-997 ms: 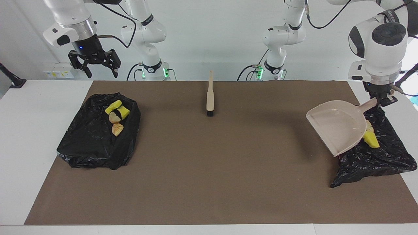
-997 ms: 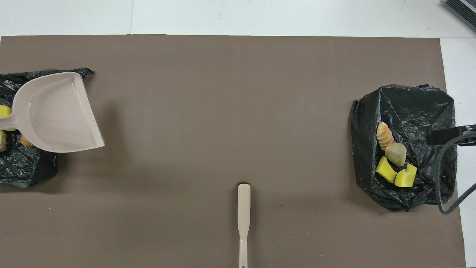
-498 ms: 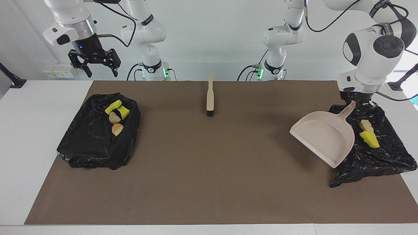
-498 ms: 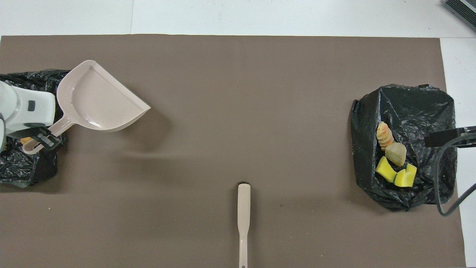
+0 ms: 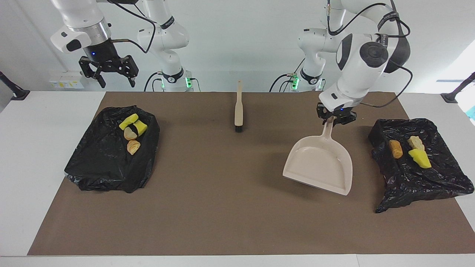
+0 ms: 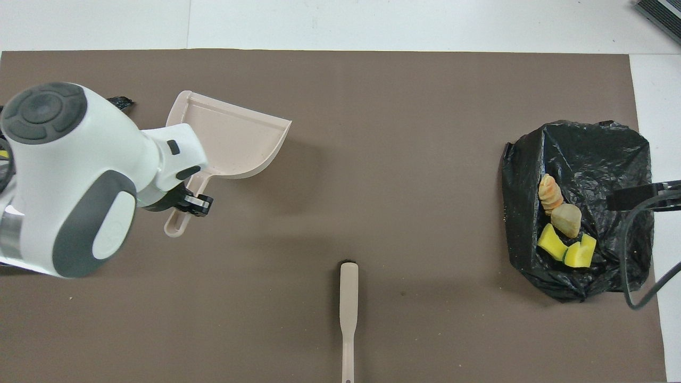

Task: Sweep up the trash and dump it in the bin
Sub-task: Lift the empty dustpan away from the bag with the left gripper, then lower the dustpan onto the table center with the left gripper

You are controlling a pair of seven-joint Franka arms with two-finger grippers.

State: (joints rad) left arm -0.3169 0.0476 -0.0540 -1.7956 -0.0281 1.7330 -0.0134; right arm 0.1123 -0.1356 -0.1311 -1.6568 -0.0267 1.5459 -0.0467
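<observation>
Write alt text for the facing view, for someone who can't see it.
The left gripper holds an empty dustpan by its handle over a brown mat. Black bags lie at both ends, each holding trash: one bag with three pieces, the other bag with four pieces. A brush lies between the arms' bases; the right gripper waits open.

Left arm: it reaches out low over the brown mat, wrist bent and pointing down.
Left gripper (image 5: pixel 334 119): its fingers are squeezed tight on the dustpan handle (image 5: pixel 328 130).
Right arm: it waits, held up high at its own end of the table.
Right gripper (image 5: pixel 111 76): it points down, fingers spread wide, and it seems to hold nothing.
</observation>
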